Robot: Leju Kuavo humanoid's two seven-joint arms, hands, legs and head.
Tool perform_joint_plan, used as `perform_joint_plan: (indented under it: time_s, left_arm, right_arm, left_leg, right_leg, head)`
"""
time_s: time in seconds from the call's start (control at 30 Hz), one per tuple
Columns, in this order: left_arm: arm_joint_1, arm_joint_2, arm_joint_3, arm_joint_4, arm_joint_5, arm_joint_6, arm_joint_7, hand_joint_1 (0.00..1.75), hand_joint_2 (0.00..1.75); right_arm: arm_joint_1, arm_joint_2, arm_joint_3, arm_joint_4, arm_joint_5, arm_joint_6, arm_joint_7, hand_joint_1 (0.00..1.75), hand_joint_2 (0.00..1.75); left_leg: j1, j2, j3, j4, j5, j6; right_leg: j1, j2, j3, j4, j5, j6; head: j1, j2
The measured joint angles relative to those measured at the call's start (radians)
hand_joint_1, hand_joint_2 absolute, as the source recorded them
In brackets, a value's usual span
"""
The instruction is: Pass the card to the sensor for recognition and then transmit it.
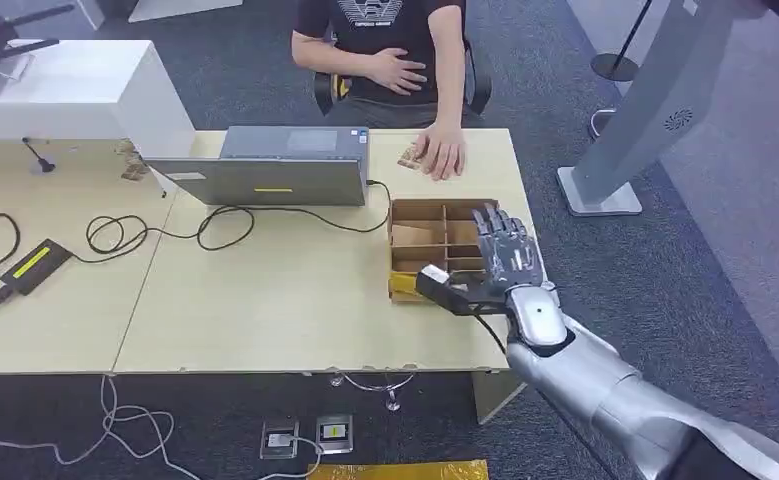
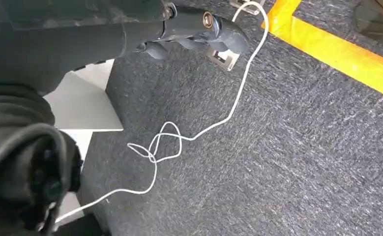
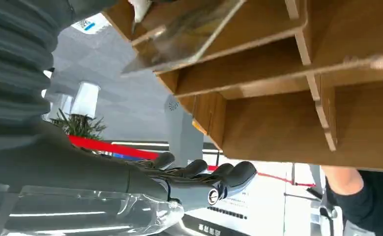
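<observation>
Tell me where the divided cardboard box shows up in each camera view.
Head view: cardboard box near the table's right edge, by the right hand.
Left wrist view: not in it.
Right wrist view: its brown dividers cover the upper right.
Shared landmark: the right hand.

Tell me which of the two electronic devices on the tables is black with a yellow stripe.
The small flat device on the left table, with cables running to it. The other, the grey laptop, stands open in front of the seated person.

— What is the right arm like?
— Smooth silver shell, a rounded silver wrist cap, then a black cuff.
— And the right hand?
— Dark grey segmented fingers, one with a small round metal screw.
</observation>
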Motion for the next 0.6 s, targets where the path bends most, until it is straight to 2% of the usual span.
perform_joint_plan:
  time_s: [0.27,0.6]
  left_arm:
    - [0.0,0.002,-0.026,0.0,0.003,-0.014,-0.023,0.0,0.0]
    - [0.0,0.008,-0.033,0.0,0.048,-0.044,-0.023,0.0,0.0]
  right_arm:
    - [0.005,0.0,0.009,0.0,-0.01,0.003,-0.002,0.0,1.75]
    - [0.004,-0.004,0.01,0.0,-0.019,0.001,0.011,0.0,1.75]
  left_leg:
    - [0.0,0.0,0.0,0.0,0.0,0.0]
    - [0.0,0.0,0.0,0.0,0.0,0.0]
  right_leg:
    - [0.0,0.0,0.0,0.0,0.0,0.0]
    - [0.0,0.0,0.0,0.0,0.0,0.0]
  head:
    - [0.0,0.0]
    - [0.0,0.0]
